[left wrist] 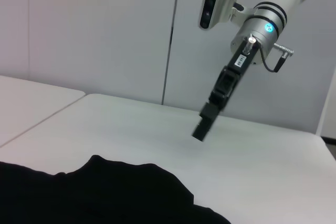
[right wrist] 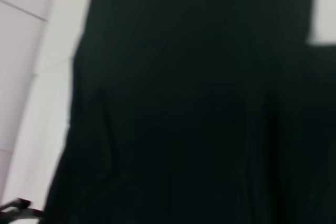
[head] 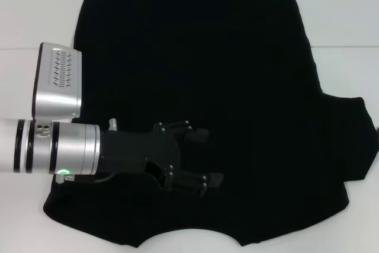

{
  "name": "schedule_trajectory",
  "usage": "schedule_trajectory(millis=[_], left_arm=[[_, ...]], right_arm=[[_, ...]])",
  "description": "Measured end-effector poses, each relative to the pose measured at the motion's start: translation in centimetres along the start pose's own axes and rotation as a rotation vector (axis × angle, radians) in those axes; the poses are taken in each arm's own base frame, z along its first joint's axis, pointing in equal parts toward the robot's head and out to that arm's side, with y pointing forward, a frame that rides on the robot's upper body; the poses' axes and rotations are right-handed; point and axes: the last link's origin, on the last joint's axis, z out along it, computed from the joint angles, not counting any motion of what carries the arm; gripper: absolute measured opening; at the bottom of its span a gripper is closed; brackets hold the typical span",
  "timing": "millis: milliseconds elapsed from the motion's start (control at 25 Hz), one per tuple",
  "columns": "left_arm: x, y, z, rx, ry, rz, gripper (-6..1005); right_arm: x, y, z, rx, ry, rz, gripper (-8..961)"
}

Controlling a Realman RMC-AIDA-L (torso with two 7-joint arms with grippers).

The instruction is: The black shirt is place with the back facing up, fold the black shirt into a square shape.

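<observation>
One black shirt [head: 201,87] spread flat on white table [head: 343,22], neckline at 6 o'clock. Left gripper [head: 204,157] over its 7 o'clock area, fingers parted, holding nothing. Right gripper [left wrist: 202,125] raised, grip unclear.

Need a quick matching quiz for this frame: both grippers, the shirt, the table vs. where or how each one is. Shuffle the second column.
Column 1
1. left gripper
2. right gripper
3. black shirt
4. table

Column 2
A. white, showing around the cloth
B. open, over the shirt's near-left part
C. held up in the air, off the cloth
D. spread flat, one sleeve sticking out on the right

Pairs: 1-B, 2-C, 3-D, 4-A
</observation>
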Motion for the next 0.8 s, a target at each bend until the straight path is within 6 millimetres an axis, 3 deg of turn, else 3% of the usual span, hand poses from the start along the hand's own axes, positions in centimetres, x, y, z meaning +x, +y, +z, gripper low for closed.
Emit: schedule_trajectory(millis=[280, 800], left_arm=[[-0.1, 0.3, 0.5, -0.025, -0.023, 0.072, 952], [-0.8, 0.0, 0.8, -0.014, -0.091, 0.095, 947]], right_arm=[[1.1, -1.5, 0.3, 0.098, 0.063, 0.073, 849], [-0.4, -1.8, 3.2, 0.217, 0.073, 0.065, 808]])
